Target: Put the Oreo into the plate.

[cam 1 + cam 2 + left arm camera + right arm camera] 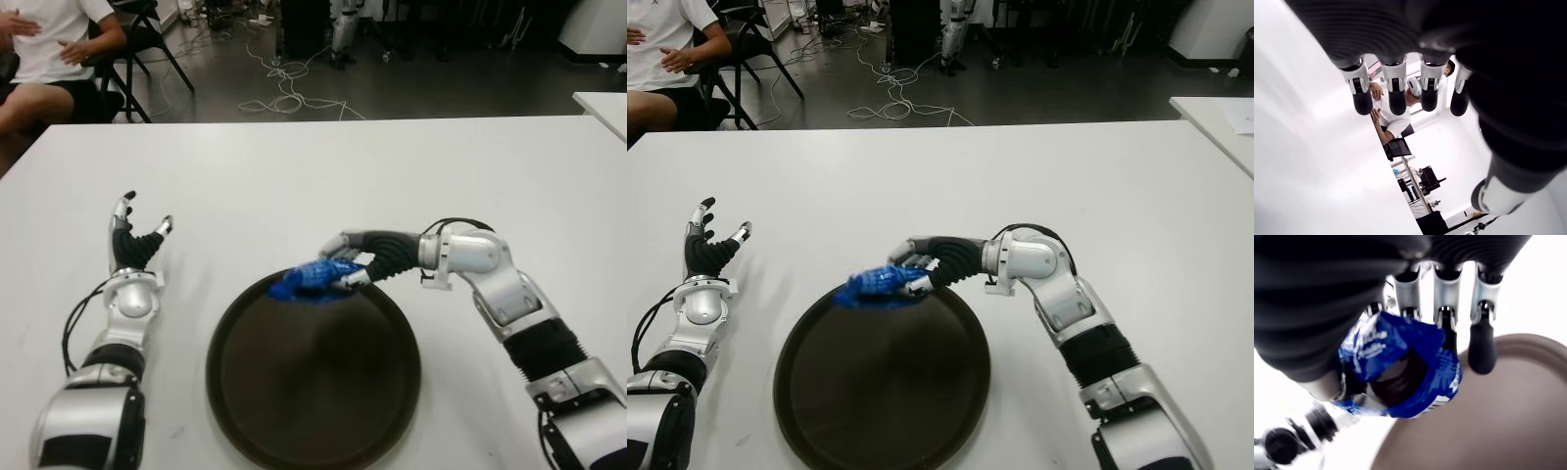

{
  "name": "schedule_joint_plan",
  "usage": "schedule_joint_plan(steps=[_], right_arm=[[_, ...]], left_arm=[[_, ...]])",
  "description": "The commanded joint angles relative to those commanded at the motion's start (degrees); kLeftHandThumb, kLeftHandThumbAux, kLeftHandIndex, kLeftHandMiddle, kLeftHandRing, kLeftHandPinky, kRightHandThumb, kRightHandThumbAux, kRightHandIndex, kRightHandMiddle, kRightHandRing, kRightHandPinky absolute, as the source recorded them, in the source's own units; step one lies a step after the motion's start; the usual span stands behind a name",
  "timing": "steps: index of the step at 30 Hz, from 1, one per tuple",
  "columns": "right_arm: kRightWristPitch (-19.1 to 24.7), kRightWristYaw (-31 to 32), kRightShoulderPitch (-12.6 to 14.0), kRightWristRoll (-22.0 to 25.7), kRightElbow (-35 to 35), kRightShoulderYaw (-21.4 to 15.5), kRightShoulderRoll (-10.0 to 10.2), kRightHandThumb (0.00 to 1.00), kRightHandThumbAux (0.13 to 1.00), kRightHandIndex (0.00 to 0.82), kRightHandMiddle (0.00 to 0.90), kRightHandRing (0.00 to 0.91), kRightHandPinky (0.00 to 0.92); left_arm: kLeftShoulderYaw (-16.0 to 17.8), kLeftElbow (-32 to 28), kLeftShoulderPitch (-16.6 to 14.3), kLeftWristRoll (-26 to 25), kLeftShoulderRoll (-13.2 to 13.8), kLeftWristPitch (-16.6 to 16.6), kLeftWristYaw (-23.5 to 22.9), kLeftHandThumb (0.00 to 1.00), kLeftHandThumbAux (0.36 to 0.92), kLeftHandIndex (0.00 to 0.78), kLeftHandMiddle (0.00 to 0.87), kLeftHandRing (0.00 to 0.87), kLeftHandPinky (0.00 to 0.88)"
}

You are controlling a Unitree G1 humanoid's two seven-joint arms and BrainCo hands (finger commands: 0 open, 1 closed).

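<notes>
A blue Oreo packet hangs over the far rim of the round dark plate, held in my right hand. The right wrist view shows the fingers curled around the crumpled blue wrapper, with the plate's brown surface just beneath. My right arm reaches in from the right side. My left hand shows on the white table to the left of the plate, its fingers spread and holding nothing.
A seated person in a white shirt is beyond the table's far left corner, beside a black chair. Cables lie on the floor behind. Another white table edge shows at the far right.
</notes>
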Motion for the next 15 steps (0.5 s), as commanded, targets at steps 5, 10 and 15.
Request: schedule_joint_plan(steps=[5,10,15], right_arm=[[0.9,2.5,-0.7,2.6,2.6,-0.2,0.9,0.006,0.610,0.171,0.176,0.154,0.091],[1.9,3.6,-0.8,3.5,3.4,-0.5,1.1,0.000,0.499,0.075,0.071,0.053,0.019],[4.7,2.6,0.5,3.3,0.3,-0.9,0.6,0.000,0.416,0.023,0.028,0.010,0.003]], left_arm=[[0.4,0.0,-0.1,-0.6,-0.2,0.1,-0.4,0.000,0.740,0.047,0.072,0.046,0.022],[0.5,-0.1,-0.1,-0.6,-0.1,0.0,-0.6,0.000,0.730,0.049,0.076,0.049,0.022],[0.1,-0.1,0.0,-0.2,0.2,0.1,-0.3,0.000,0.723,0.055,0.081,0.054,0.027]])
